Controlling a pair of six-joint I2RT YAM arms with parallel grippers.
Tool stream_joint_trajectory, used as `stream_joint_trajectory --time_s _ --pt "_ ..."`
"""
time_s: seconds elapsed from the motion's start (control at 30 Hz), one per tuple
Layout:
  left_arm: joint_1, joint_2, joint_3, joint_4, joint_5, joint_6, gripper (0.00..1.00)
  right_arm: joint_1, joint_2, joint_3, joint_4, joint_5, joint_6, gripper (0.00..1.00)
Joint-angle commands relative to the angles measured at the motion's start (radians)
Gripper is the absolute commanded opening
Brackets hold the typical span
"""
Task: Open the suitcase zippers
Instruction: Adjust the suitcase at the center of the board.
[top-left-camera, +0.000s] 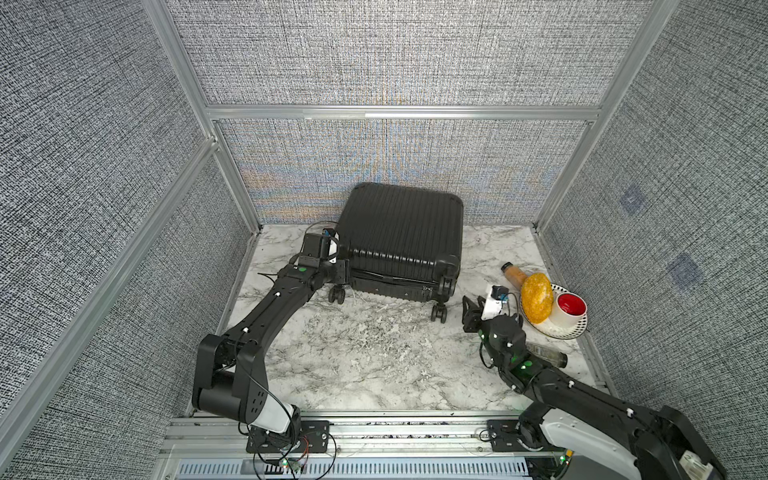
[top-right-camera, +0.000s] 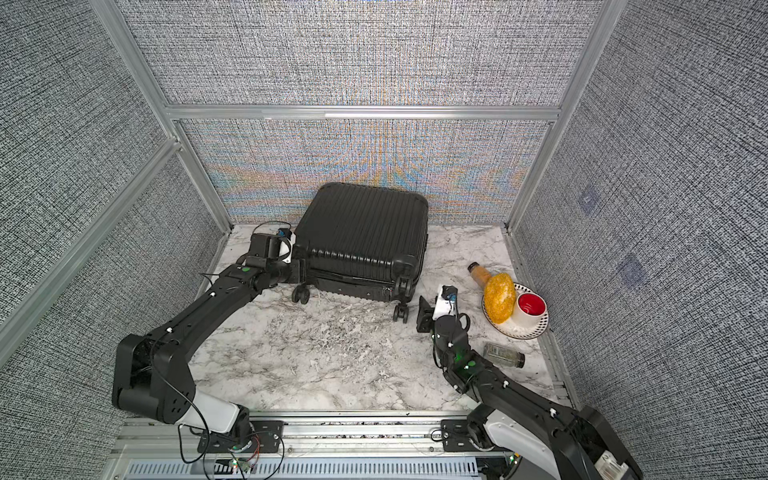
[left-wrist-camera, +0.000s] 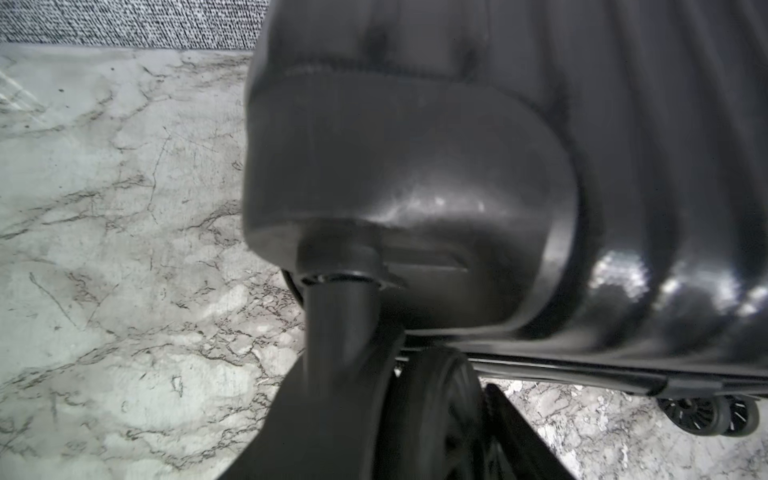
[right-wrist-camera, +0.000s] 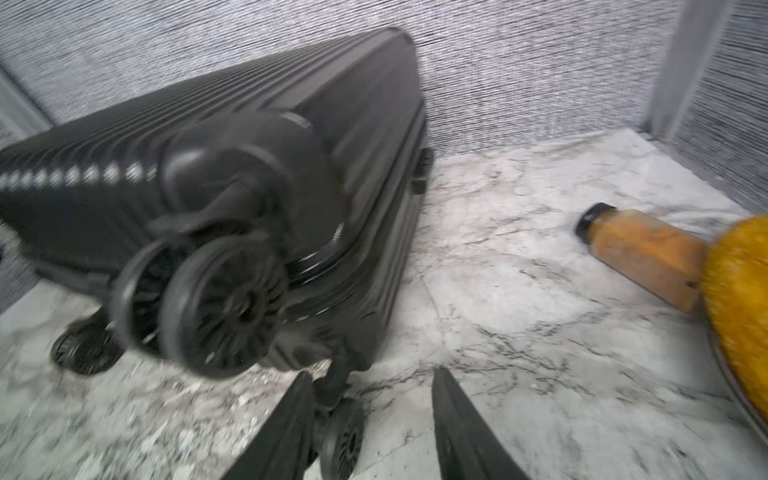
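In both top views, one black ribbed suitcase (top-left-camera: 401, 232) lies flat at the far middle of the marble desk (top-left-camera: 374, 357), with its far edge at the back wall. One zipper track (top-left-camera: 390, 280) runs along its near side between the two shells; the pull tabs are too small to make out. Three wheel sets show.

The left pincer (top-left-camera: 341, 284) sits at the suitcase's near left corner, right at the corner wheel (top-left-camera: 336, 295). The right pincer (top-left-camera: 468, 313) hangs near the near right corner, apart from the case, with its jaws spread and holding nothing.

On the right of the desk lie two bottles. There is one orange-filled bottle (top-left-camera: 514, 275) farther off and one clear bottle (top-left-camera: 547, 356) nearer. Between them stands one plate (top-left-camera: 561, 334) bearing one yellow oval lump (top-left-camera: 537, 297) and one red-lined cup (top-left-camera: 571, 309).

The left wrist view is blurred. The suitcase corner fills it, and the corner wheel (left-wrist-camera: 428, 399) stands between the two fingers (left-wrist-camera: 519, 436). I cannot tell whether they clamp it. A second wheel set (left-wrist-camera: 706, 415) shows at the other corner.

The right wrist view is also blurred. Its two fingers (right-wrist-camera: 457, 424) stand apart over bare desk. Three twin wheel sets show, and one of them is just beside a finger.
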Motion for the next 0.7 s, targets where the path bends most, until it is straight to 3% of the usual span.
stream_joint_trajectory --time_s 0.0,0.03,0.27,0.5,0.67 --pt "-0.002 -0.006 -0.025 -0.002 0.055 -0.016 0.55 -0.153 0.102 0.111 -0.144 -0.138 0.12 0.56" --pt "-0.003 -0.016 -0.039 0.005 0.054 -0.03 0.52 -0.201 0.171 0.179 -0.145 -0.245 0.105 0.58" --pt "-0.004 -0.118 -0.133 0.015 0.041 -0.123 0.32 -0.338 0.532 0.554 -0.184 -0.652 0.053 0.59" --pt "-0.01 -0.284 -0.259 0.018 0.041 -0.207 0.31 -0.337 0.813 0.797 -0.165 -1.018 -0.03 0.61" --pt "-0.022 -0.346 -0.319 0.028 -0.01 -0.306 0.29 -0.33 0.884 0.921 -0.222 -0.983 -0.115 0.62"
